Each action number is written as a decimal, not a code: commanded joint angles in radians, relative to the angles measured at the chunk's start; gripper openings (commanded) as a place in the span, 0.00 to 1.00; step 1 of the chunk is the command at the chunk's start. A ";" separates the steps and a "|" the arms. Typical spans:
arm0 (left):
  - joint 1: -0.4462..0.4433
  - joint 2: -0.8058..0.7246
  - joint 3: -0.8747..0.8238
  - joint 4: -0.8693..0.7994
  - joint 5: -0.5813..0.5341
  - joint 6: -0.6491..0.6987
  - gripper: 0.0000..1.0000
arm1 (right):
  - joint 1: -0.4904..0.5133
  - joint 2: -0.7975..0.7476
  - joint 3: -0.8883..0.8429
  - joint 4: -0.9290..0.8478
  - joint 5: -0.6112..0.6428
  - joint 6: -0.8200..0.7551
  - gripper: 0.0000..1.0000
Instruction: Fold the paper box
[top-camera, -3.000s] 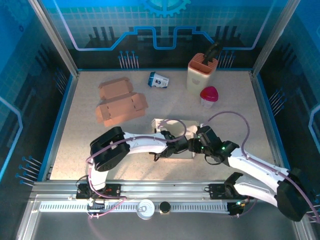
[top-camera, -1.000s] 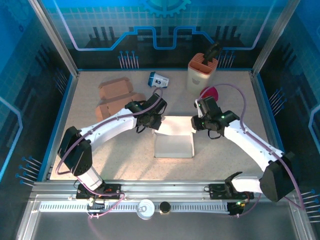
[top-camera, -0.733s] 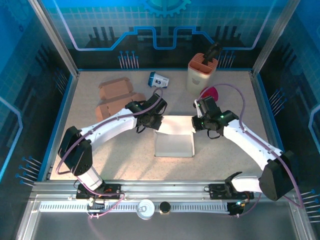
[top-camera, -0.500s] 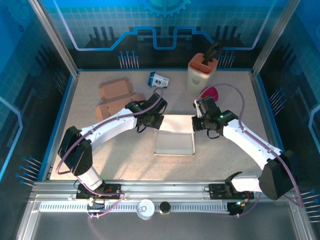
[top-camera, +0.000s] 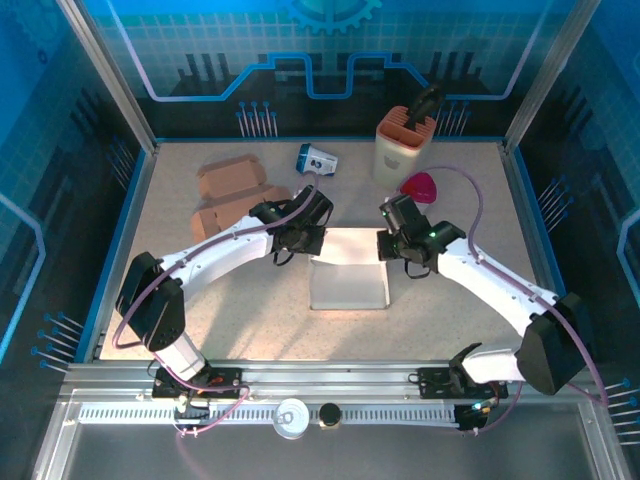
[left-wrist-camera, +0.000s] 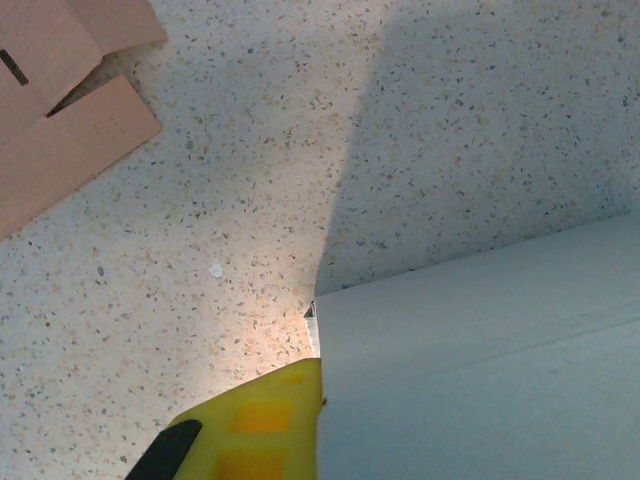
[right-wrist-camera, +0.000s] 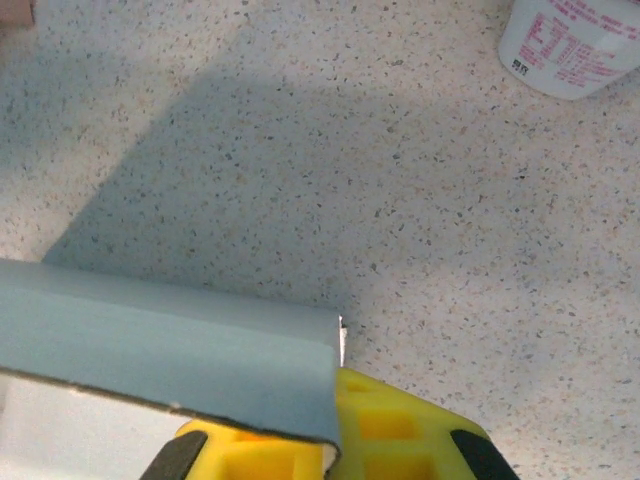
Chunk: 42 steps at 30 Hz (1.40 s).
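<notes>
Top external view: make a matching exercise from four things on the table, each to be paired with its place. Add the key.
Things:
1. white paper box
2. brown cardboard pieces
3. cream holder
4. blue-and-white carton

Places:
A. back right, just behind the pink-lidded cup
B. back middle
C. centre, its far edge gripped by the left gripper and the right gripper
D. back left

Pairs: 1-C, 2-D, 3-A, 4-B.

The white cup bears pink print, too blurred to read.
</notes>
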 joint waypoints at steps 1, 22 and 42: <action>-0.003 -0.002 0.011 0.064 0.042 -0.076 0.00 | 0.026 0.022 0.041 0.056 -0.017 0.091 0.00; 0.037 -0.100 -0.260 0.539 0.017 -0.067 0.00 | 0.060 -0.073 -0.267 0.546 0.024 0.134 0.00; -0.121 -0.117 -0.460 0.610 -0.278 -0.099 0.00 | 0.161 -0.258 -0.348 0.209 0.068 0.386 0.42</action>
